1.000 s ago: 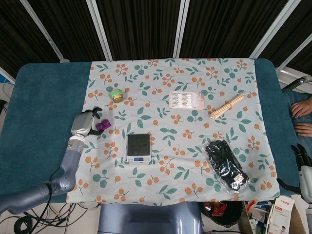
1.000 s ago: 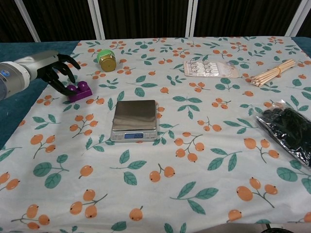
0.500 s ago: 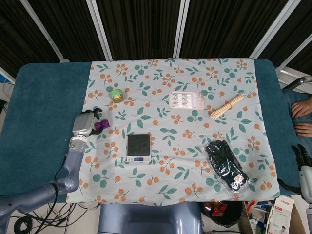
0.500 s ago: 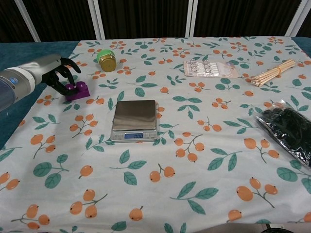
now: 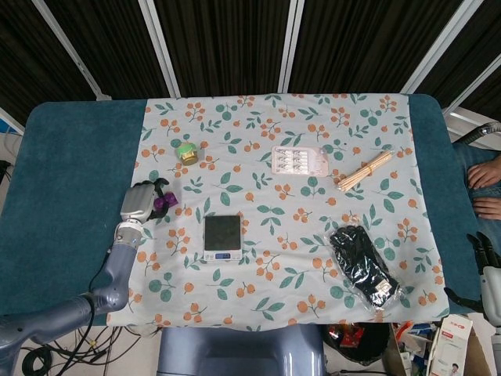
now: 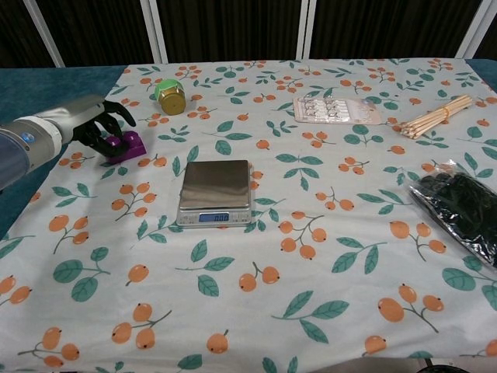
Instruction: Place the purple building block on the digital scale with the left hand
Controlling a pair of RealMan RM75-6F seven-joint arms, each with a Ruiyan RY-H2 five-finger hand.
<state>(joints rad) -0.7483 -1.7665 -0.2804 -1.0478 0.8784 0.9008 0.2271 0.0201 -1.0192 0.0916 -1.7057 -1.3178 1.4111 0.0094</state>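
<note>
At the cloth's left edge, your left hand [image 6: 93, 128] curls around the purple building block [image 6: 124, 145], which sits on the table, well left of the digital scale [image 6: 216, 191]. Whether it grips yet is unclear. Small, rigid, likely light: pinch its flat sides.

Purple building block [image 6: 126, 145] on cloth, silver digital scale [image 6: 216, 190] bare, apart

Robot lab, dark curtained backdrop, floral-clothed table [image 5: 70, 157], floor cables [image 5: 47, 356]
</note>
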